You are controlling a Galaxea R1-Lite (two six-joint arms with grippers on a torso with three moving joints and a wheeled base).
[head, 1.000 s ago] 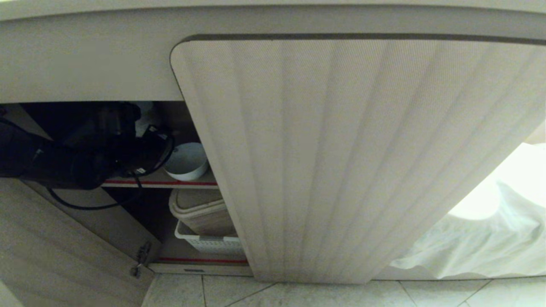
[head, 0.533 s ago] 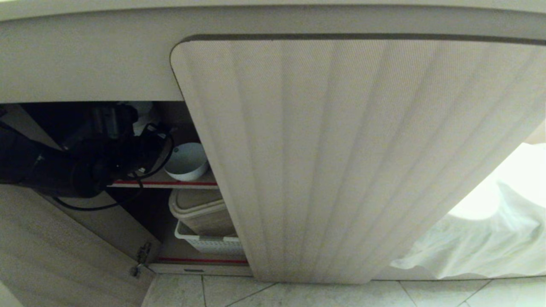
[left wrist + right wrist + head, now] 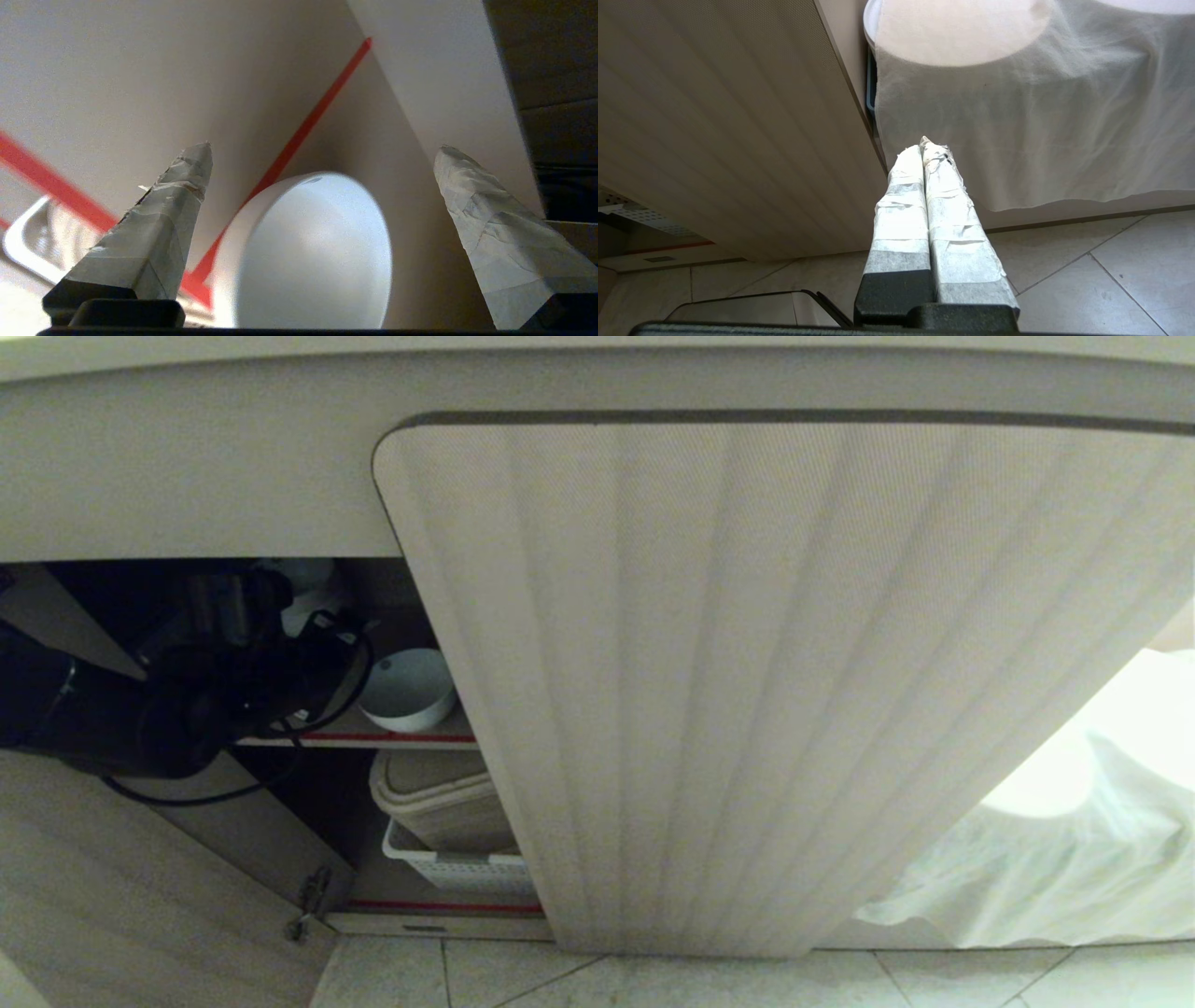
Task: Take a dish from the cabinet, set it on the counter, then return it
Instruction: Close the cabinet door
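The dish (image 3: 406,689), a small white bowl, sits on the red-edged upper shelf (image 3: 373,737) inside the open left side of the cabinet (image 3: 747,709). My left arm (image 3: 187,700) reaches into that opening from the left, just beside the bowl. In the left wrist view the left gripper (image 3: 323,148) is open. The dish (image 3: 313,252) shows between its taped fingers (image 3: 177,200), touching neither. My right gripper (image 3: 927,144) is shut and empty, held out nearly level above the floor beside the closed fluted door. The counter's top is out of view.
Below the shelf stand a beige lidded bin (image 3: 439,803) and a white slotted basket (image 3: 457,868). The left door (image 3: 112,896) stands swung open at the lower left. A white cloth (image 3: 1074,859) hangs at the right, above the tiled floor (image 3: 653,980).
My left arm has drawn slightly to the left and its forearm has sunk a little, uncovering more of the dish. The dish has not moved.
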